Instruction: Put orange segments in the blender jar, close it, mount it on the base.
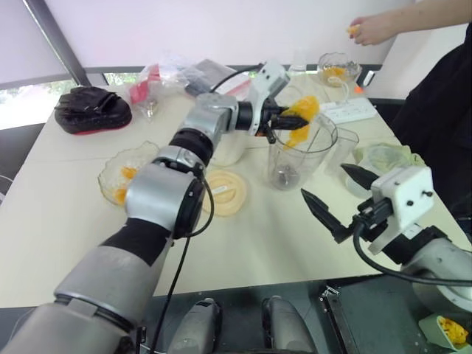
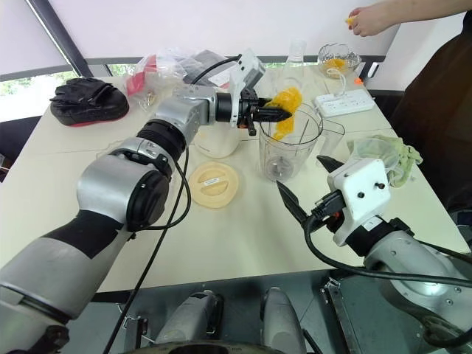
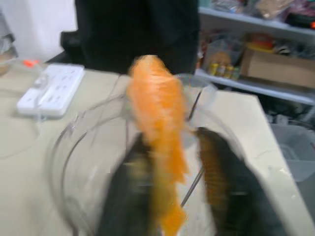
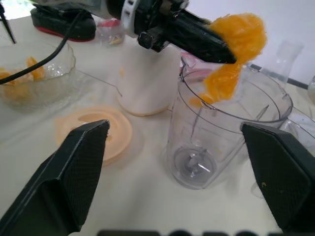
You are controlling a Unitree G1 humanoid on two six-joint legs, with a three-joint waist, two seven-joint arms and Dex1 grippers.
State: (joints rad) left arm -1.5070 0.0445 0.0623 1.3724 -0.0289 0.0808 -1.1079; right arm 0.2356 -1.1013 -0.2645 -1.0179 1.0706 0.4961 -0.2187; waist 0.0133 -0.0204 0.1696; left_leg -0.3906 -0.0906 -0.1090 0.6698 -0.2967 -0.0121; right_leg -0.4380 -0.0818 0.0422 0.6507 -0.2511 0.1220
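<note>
The left gripper [image 2: 284, 113] reaches over the rim of the blender jar [image 2: 289, 147], pointing almost level toward the robot's right. Between its two black fingers [image 4: 202, 42] there is an orange segment [image 4: 236, 44]. The upper part of the fruit sits at the fingertips and a thinner piece hangs down from it, just inside the mouth of the jar. In the left wrist view the fingers stand slightly apart with the fruit between them, so I cannot tell whether they are clamped on it or are letting it go.

The jar stands upright on the table [image 2: 243, 243]. It is empty, with the metal blade [image 4: 194, 162] visible at its bottom. Just behind the jar, toward the robot's left, stands the base [image 4: 147, 83], cream-white. In front of the base a flat round cream-yellow lid [image 2: 214, 184] lies on the table, near the jar but not touching it.

More orange segments [image 1: 122, 181] lie in a scalloped glass bowl [image 1: 110, 166] on the robot's left, well apart from the jar.

The right gripper [image 1: 341, 199] hovers above the table on the near right side of the jar. Its fingers are spread wide and hold nothing. At the far corner of the table a person's hand [image 1: 372, 29] holds a small piece of fruit above another glass bowl [image 1: 338, 68].
</note>
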